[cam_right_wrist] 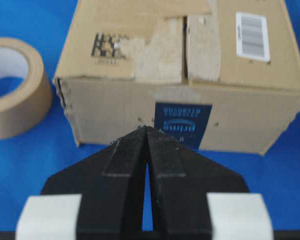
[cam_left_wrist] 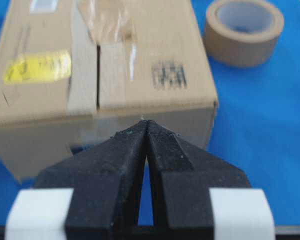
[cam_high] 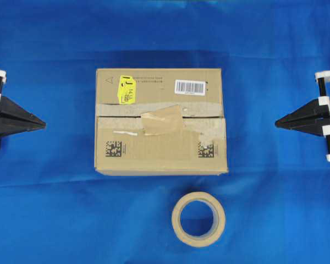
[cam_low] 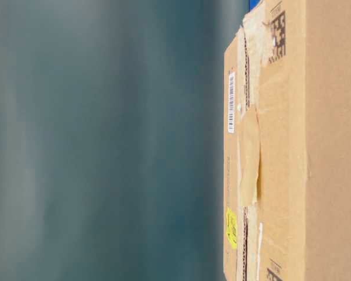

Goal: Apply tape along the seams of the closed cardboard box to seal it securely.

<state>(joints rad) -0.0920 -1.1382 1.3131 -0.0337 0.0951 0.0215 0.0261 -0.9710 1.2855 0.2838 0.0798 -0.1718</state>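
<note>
1. From overhead, the cardboard box (cam_high: pixel 160 121) sits mid-cloth on the blue table (cam_high: pixel 55 220). The seam (cam_high: pixel 121 116) runs left to right across its top. A piece of tape (cam_high: pixel 163 121) lies over the middle of that line, a bit crooked. A yellow sticker (cam_high: pixel 126 89) and a barcode label (cam_high: pixel 190 87) sit on the far flap, with 2 black codes on the near one. The tape roll (cam_high: pixel 198 219) lies flat on the cloth just in front of the box. The left gripper (cam_high: pixel 43 125) and right gripper (cam_high: pixel 277 123) are well apart from the box, 1 on each side, both pinched to a point and empty.

2. The table-level view is turned sideways: the box fills the right, the tape patch showing on its top edge; the rest is blur.

3. Left wrist view: fingers pressed together, pointing at the box end, seam straight ahead, roll off to the right.

4. Right wrist view: jaws closed here too, aimed at the opposite end, where a dark blue label (cam_right_wrist: pixel 183 124) sits on the side wall.
</note>
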